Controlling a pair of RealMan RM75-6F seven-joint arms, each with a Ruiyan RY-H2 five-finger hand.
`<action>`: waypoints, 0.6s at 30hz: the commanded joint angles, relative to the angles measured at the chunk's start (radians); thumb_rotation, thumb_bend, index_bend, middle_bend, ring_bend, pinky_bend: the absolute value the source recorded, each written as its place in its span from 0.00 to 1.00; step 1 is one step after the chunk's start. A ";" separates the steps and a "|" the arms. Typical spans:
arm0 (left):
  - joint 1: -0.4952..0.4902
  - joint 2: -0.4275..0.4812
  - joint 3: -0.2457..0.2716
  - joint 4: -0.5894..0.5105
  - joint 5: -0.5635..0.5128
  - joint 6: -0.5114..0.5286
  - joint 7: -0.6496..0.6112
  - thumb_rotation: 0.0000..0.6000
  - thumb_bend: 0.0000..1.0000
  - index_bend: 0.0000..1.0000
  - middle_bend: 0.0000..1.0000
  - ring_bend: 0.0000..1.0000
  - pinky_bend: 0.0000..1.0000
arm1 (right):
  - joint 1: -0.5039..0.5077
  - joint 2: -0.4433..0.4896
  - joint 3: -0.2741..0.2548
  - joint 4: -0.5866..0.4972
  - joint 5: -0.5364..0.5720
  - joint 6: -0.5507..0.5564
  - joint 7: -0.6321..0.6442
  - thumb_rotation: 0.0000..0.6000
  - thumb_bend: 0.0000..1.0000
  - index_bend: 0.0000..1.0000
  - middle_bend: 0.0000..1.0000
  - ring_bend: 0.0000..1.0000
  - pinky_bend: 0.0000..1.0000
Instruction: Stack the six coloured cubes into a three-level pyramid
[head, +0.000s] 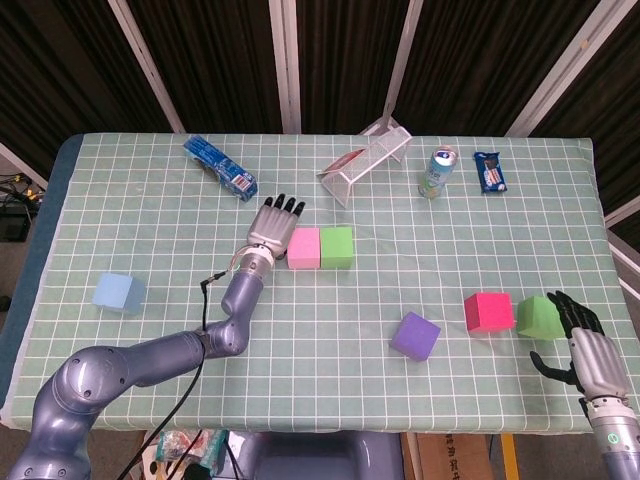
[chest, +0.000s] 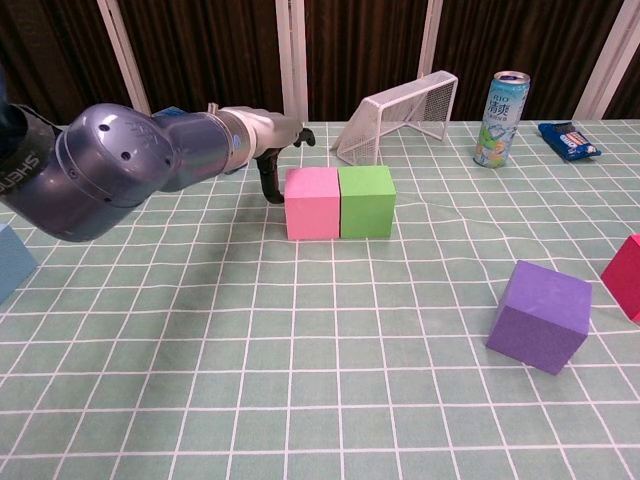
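The table (head: 330, 330), covered in a green checked cloth, stood before dark curtains; its near half lay largely unoccupied between the blue cube (head: 119, 293) near the left edge and the purple cube (head: 415, 335) right of centre. The pink cube (head: 303, 248) and green cube (head: 337, 247) sat touching side by side at mid-table. The left hand (head: 273, 226) rested just beside the pink cube's left face, fingers extended and apart, holding nothing. The red cube (head: 488, 311) and a second green cube (head: 539, 316) stood close together near the right edge, with the right hand (head: 580, 345) just beside that green cube, fingers spread, gripping nothing. A small toy soccer goal, a drink can (head: 437, 172) and two snack packets (head: 219, 166) lined the far edge. The chest view showed the left hand's thumb (chest: 268, 184) pointing downward beside the pink cube; the head view alone showed the right hand and the second green cube.
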 joint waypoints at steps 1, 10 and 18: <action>-0.001 -0.010 -0.006 0.014 0.008 -0.005 -0.002 1.00 0.38 0.00 0.06 0.02 0.12 | 0.000 0.000 0.000 -0.001 0.001 -0.001 -0.001 1.00 0.33 0.00 0.00 0.00 0.00; 0.000 -0.027 -0.022 0.038 0.032 -0.013 -0.010 1.00 0.38 0.00 0.06 0.02 0.12 | 0.002 0.001 -0.001 -0.004 0.003 -0.006 -0.005 1.00 0.33 0.00 0.00 0.00 0.00; 0.006 -0.033 -0.029 0.042 0.036 -0.021 -0.004 1.00 0.38 0.00 0.06 0.02 0.12 | 0.002 0.002 -0.002 -0.004 0.006 -0.009 -0.009 1.00 0.33 0.00 0.00 0.00 0.00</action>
